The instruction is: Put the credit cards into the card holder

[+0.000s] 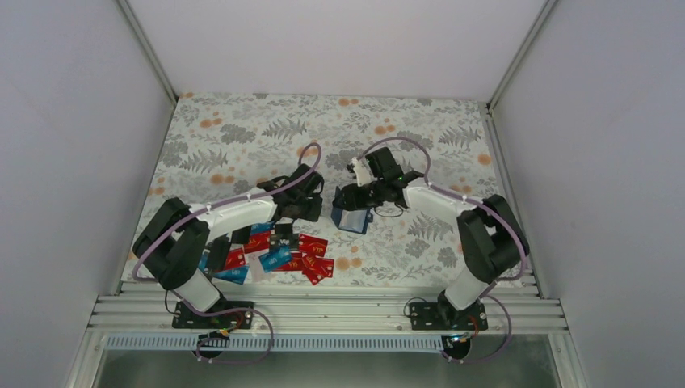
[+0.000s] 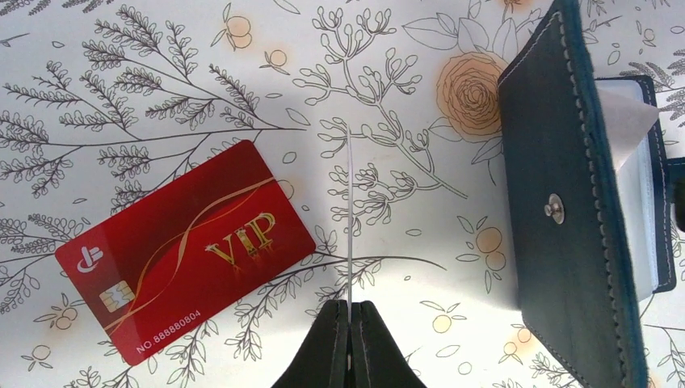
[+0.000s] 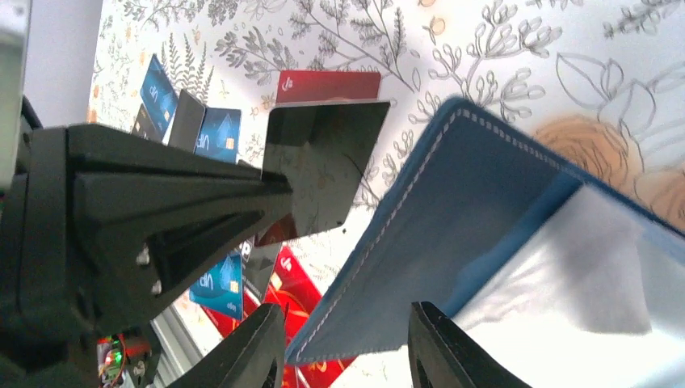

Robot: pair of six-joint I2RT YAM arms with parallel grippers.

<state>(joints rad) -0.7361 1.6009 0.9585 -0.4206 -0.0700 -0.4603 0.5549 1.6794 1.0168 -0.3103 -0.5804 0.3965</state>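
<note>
**Top:** floral cloth (image 1: pixel 242 137) is covering the table. Plain white walls (image 1: pixel 323 40) are boxing it in, and aluminium rails (image 1: pixel 323 311) are running along the near edge. Both arms are reaching into mid-table. Card holder (image 1: pixel 353 221) is sitting just below the right gripper (image 1: pixel 352 207) and just right of the left gripper (image 1: pixel 313 208). Loose credit cards (image 1: pixel 275 255) are lying in a heap behind the left gripper, toward its base.

**Left wrist:** its fingers (image 2: pixel 323 356) are pressing together on the held card (image 2: pixel 352 202), which is showing edge-on and sticking straight out ahead. Red VIP card (image 2: pixel 186 250) is lying flat ahead-left, apart from the tips. Card holder is standing open on edge to the right of the held card, near but not touching, with its snap stud (image 2: pixel 554 208) facing the card.

**Right wrist:** its fingers (image 3: pixel 440 347) are standing partly apart with the holder's navy cover corner between them; can't tell if they're clamping it. Clear sleeves (image 3: pixel 565 275) are fanning out right of the cover. Left gripper is sitting at left, and its held card is showing glossy black, just beside the cover. Blue cards (image 3: pixel 218 133) are lying beyond.
</note>
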